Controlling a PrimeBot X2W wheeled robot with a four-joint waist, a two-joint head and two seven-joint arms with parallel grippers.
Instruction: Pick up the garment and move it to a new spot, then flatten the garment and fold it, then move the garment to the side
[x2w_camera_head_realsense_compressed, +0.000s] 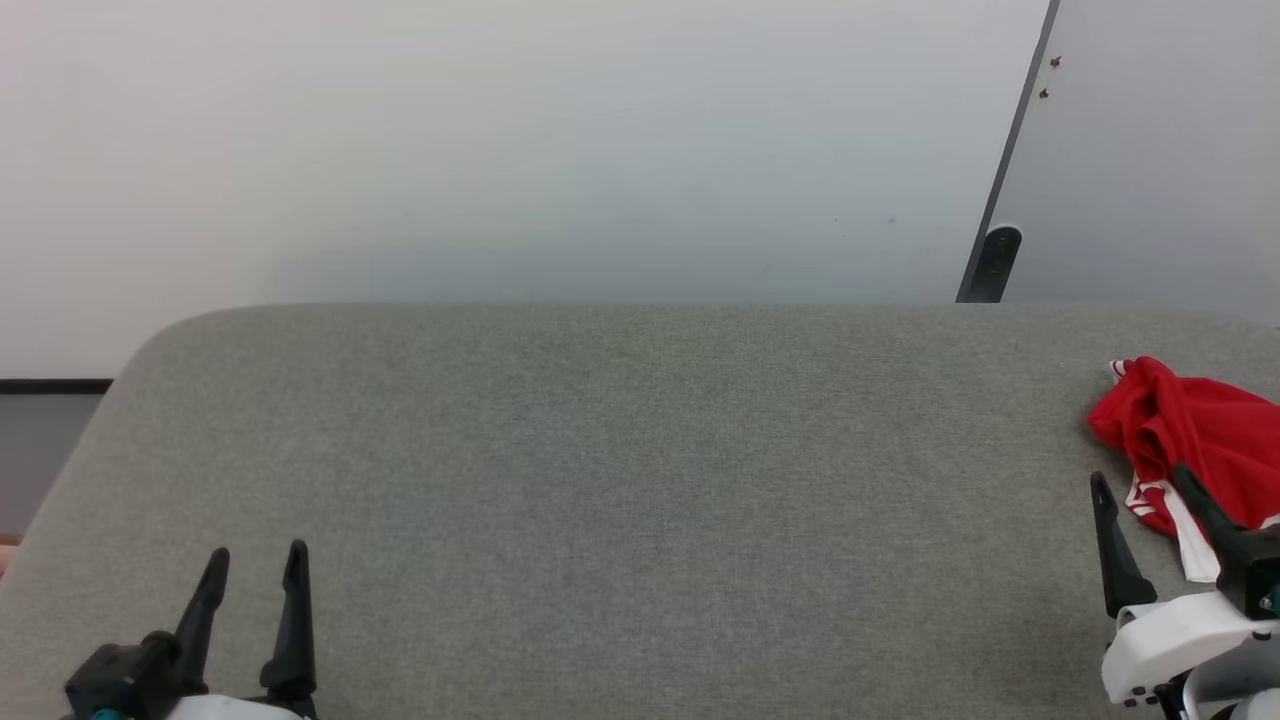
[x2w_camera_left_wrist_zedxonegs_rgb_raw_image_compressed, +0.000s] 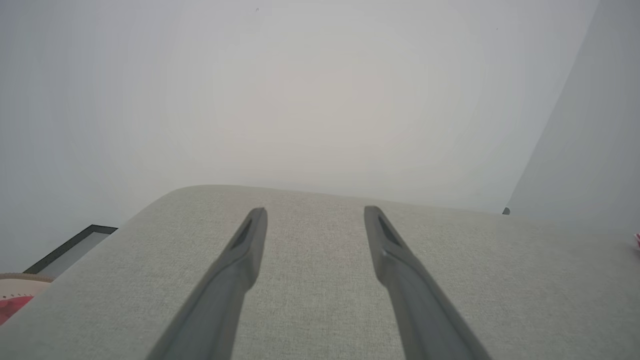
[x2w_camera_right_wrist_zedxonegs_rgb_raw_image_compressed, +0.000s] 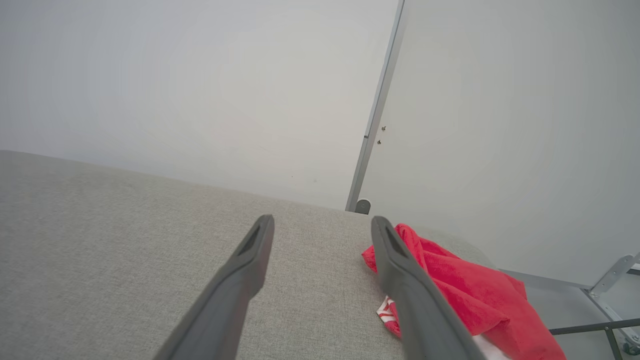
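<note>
1. Garment (x2w_camera_head_realsense_compressed: 1200, 430): red cloth with white trim, bunched in a loose heap at the right edge of the frame, on the far-right end of the bench (x2w_camera_head_realsense_compressed: 640, 450). Part of it runs off frame. It is not spread flat and shows no tidy fold.
2. Bench: a wide grey cloth top across the middle of the frame, probably the room kept for spreading and folding.
3. Right hand (x2w_camera_head_realsense_compressed: 1140, 473): lower right, fingers apart, holding nothing. In the wrist view the heap (x2w_camera_right_wrist_zedxonegs_rgb_raw_image_compressed: 450, 285) lies just right of the hand (x2w_camera_right_wrist_zedxonegs_rgb_raw_image_compressed: 322, 218). They do not touch. The hand is probably kept there for reach.
4. Left hand (x2w_camera_head_realsense_compressed: 258, 550): lower left, fingers apart, holding nothing, well apart from the garment and probably kept out of the way.
</note>
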